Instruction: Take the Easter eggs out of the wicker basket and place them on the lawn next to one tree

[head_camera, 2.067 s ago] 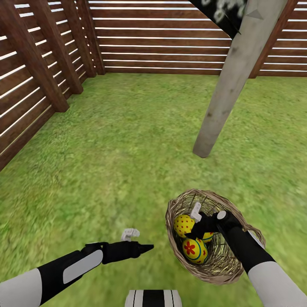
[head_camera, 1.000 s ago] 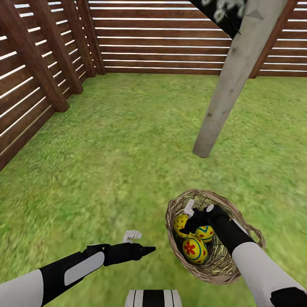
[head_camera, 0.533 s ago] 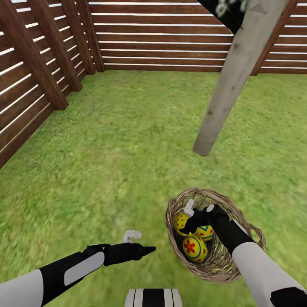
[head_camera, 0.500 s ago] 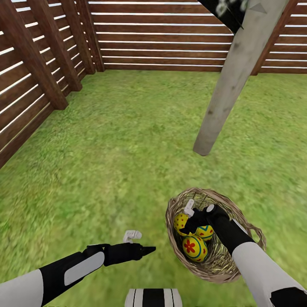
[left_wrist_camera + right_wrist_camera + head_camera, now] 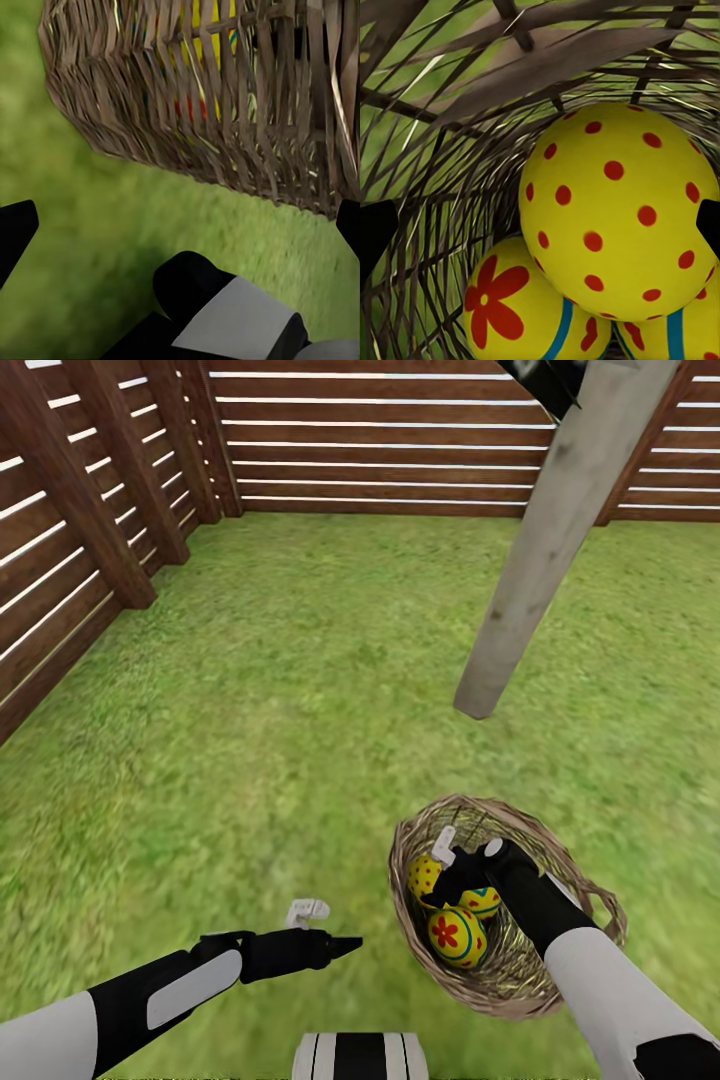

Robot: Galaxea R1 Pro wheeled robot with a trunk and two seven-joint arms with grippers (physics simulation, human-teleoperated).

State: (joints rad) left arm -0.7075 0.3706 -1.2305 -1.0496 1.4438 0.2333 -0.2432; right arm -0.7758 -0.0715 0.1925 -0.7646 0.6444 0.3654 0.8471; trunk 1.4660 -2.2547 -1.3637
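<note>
1. Where the head view is consulted, the wicker basket point(image 5: 505, 905) is seen tilted on the lawn point(image 5: 280, 690), near the foot of the tree point(image 5: 545, 550) and on the robot's side of it; the slatted fence point(image 5: 400, 440) is seen beyond the tree.
2. Inside the basket three eggs are shown: the dotted egg point(image 5: 424, 875), the flower egg point(image 5: 457, 937) and the zigzag egg point(image 5: 482, 901), of which only a small part is visible.
3. The right gripper point(image 5: 463, 849) is reached into the basket, and its fingers are spread apart on either side of the dotted egg point(image 5: 619, 206), as seen in the right wrist view; whether the egg is touched cannot be told, and nothing is held.
4. Details lost in the head view are supplied by that wrist view: the flower egg point(image 5: 529, 307) is pressed against the dotted egg, and the zigzag egg point(image 5: 682, 334) is cut off at the frame's edge.
5. The left gripper point(image 5: 325, 927) is held over the grass beside the basket, opened wide and empty; in the left wrist view the basket's outer weave point(image 5: 217, 105) is shown, with egg colours glimpsed through it.
</note>
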